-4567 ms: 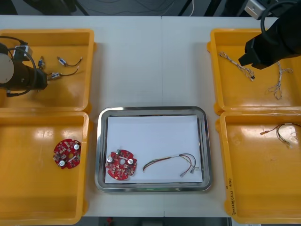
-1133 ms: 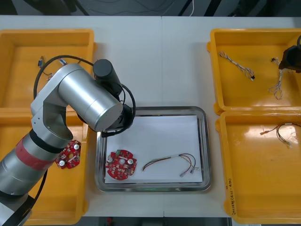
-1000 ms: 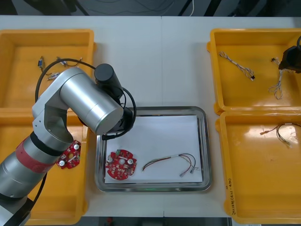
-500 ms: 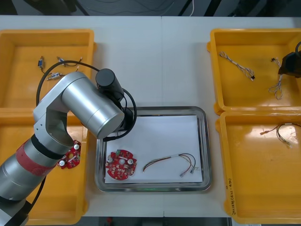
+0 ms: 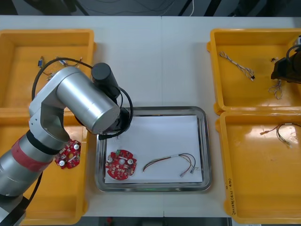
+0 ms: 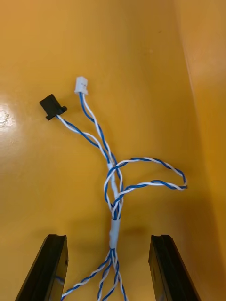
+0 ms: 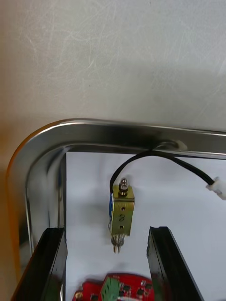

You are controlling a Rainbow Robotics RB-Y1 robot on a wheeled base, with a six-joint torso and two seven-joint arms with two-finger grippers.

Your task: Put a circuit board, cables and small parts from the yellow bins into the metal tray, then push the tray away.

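The left claw (image 7: 107, 231) hangs low over the far left corner of the metal tray (image 7: 117, 134). Its two fingers stand wide apart, so it is open. Between them, touching neither one, a small metal part (image 7: 121, 209) lies on the white floor of the tray. A thin black cable (image 7: 155, 157) curls from its top to a little white plug (image 7: 216, 187). A round red circuit board (image 5: 121, 165) lies in the tray's near left corner. A red and yellow cable (image 5: 171, 162) lies beside it, to the right.

The right claw (image 6: 107, 237) is down in the far right yellow bin (image 5: 249, 92). It is open too, and a twisted blue and white cable (image 6: 113, 188) on the bin floor runs between its fingers. One more blue and white cable (image 5: 237, 65) lies in that bin. Another red board (image 5: 67, 153) sits in the near left bin (image 5: 47, 197), partly under the left arm.
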